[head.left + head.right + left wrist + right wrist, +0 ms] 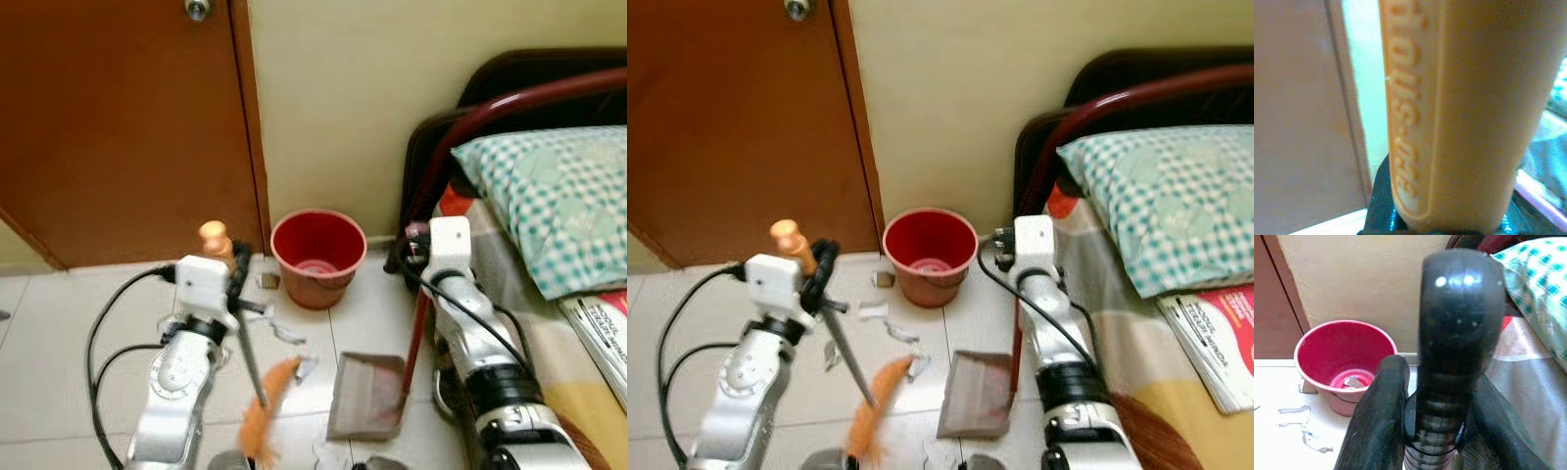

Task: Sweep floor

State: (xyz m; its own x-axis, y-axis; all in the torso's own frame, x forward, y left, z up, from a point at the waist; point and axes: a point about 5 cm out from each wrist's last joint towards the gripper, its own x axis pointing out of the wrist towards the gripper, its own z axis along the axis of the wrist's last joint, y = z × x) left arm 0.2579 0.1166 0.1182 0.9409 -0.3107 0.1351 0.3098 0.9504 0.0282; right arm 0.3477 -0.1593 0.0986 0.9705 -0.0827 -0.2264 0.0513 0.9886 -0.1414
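Closest to us, both silver arms reach forward from the lower edge of the head views, their shoulders cut off. Our left gripper point(238, 262) is clamped on the broom handle point(215, 239), whose peach-orange top knob pokes up above the white wrist; a thin grey shaft slants down from it to the orange broom bristles point(266, 411), blurred and touching the floor. Up close in the left wrist view, the handle point(1449, 112) shows raised lettering, which runs sideways and begins with 'eco'. Our right gripper point(1425, 411) is closed around the dark ribbed dustpan handle point(1454, 333), with one black finger point(1378, 421) pressed against each side. From there a red pole drops to the brown dustpan point(367, 395), which rests flat on the floor just right of the bristles. Pale square floor tiles point(59, 362) carry scraps of torn paper point(284, 333), scattered between the broom and a red bucket point(317, 257). That bucket stands against the cream wall point(333, 98), with some small debris inside. To its left is a brown wooden door point(118, 117) with a metal knob at the top edge. On our right, a bed point(549, 352) holds a green checked pillow point(558, 196) and a magazine point(602, 333), cut off by the frame, its title print partly readable.
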